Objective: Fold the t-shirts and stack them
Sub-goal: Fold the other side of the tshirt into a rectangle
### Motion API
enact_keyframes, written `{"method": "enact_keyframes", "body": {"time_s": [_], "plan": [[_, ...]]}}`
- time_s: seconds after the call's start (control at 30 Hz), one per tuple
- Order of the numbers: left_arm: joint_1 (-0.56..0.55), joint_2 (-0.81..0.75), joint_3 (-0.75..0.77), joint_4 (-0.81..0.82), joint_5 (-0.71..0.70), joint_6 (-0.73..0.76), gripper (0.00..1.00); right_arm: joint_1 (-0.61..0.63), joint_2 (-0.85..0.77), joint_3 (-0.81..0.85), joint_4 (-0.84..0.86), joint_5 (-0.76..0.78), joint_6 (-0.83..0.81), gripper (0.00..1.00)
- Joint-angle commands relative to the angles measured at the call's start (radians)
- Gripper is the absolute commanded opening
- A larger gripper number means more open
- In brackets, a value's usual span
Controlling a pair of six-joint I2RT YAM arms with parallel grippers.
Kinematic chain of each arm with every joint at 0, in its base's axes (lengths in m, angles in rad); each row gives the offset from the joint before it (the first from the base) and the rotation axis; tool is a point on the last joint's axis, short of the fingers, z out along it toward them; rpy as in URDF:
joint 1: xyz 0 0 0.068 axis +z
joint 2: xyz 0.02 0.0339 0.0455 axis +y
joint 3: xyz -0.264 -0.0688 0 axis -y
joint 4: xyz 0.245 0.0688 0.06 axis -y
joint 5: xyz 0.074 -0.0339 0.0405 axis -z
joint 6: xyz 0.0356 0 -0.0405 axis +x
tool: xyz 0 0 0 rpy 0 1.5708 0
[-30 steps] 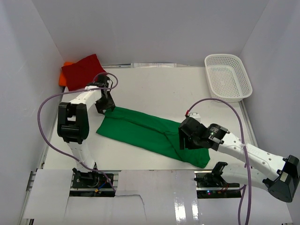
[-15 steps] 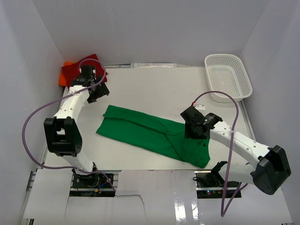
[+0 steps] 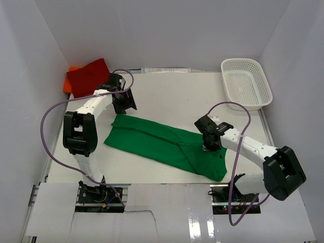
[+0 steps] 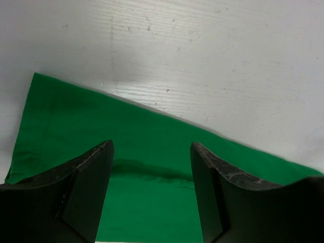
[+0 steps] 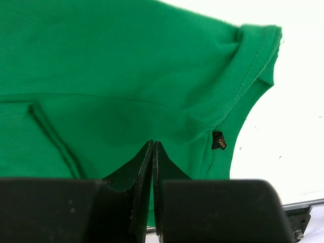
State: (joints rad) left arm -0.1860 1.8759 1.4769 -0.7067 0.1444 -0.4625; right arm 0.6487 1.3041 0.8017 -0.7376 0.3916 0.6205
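A bright green t-shirt (image 3: 162, 144) lies folded into a long strip, slanting across the table from left to near right. My left gripper (image 3: 124, 103) hangs open over its far left end. In the left wrist view its two dark fingers (image 4: 96, 177) straddle green cloth (image 4: 66, 116) with nothing between them. My right gripper (image 3: 210, 144) is shut over the shirt's right part. In the right wrist view its fingertips (image 5: 153, 144) meet above the cloth (image 5: 116, 61), near the collar tag (image 5: 218, 140). I see no cloth pinched between them. A folded red t-shirt (image 3: 87, 76) rests on an orange one (image 3: 68, 85) at the back left corner.
A white mesh basket (image 3: 246, 83) stands at the back right by the wall. White walls close in the left, back and right sides. Purple cables loop off both arms. The table's near edge (image 5: 304, 205) runs just beyond the shirt's collar end.
My left gripper swung from near the red shirt back to the green shirt's left end. My right gripper went from open to shut over the shirt's right part.
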Motion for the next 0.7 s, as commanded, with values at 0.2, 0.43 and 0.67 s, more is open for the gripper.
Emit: {"method": "enact_keyframes", "body": {"time_s": [0.2,0.43,0.67], "plan": [[0.01,-0.02,-0.078,0.015,0.012,0.004,0.71,-0.04,0.096,-0.065,0.101,-0.056,-0.013,0.08],[0.01,0.014,-0.213,0.082,0.04,-0.05,0.7,-0.092,0.217,-0.021,0.159,-0.076,-0.045,0.08],[0.01,-0.121,-0.391,0.088,-0.114,-0.146,0.7,-0.191,0.426,0.212,0.164,-0.099,-0.136,0.08]]}}
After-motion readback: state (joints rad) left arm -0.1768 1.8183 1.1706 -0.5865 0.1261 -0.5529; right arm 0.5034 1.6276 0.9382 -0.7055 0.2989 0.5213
